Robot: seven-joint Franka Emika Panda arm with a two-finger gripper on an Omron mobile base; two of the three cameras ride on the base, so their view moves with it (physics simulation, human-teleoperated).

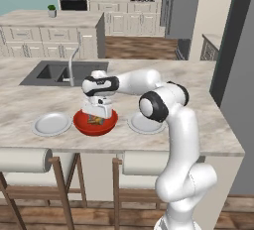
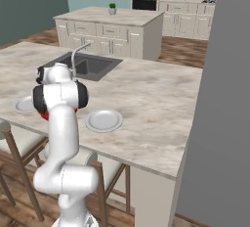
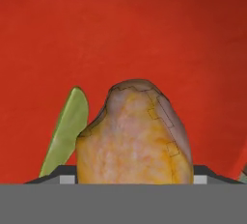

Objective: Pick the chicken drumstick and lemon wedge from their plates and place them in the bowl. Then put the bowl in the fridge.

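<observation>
The gripper [image 1: 97,117] hangs low over the bowl [image 1: 95,123], right down inside its red rim. Its jaws stand wide apart, and I cannot tell for sure if they are holding the chicken drumstick [image 3: 134,136] or have let it go. In the hand view the drumstick sits very close, with the red floor of the bowl [image 3: 144,30] all around it. The lemon wedge [image 3: 67,130] lies just beside the drumstick, on its left in that view, also on the red floor. So both bits of food look to be in the bowl now, and I think the step in hand is the end of dropping the drumstick in. One empty plate [image 1: 52,124] sits just left of the bowl, and the other plate [image 1: 139,124] sits just right of it, partly behind the white arm. Beyond the bowl is the sink [image 1: 64,73] with its bent tap. Far beyond the bowl, across the room, stands a grey fridge [image 1: 182,6]. Next, I think the arm must lift up clear of the food, then take hold of the bowl by its rim. It has to keep the bowl level so nothing rolls out on the way to the fridge.
</observation>
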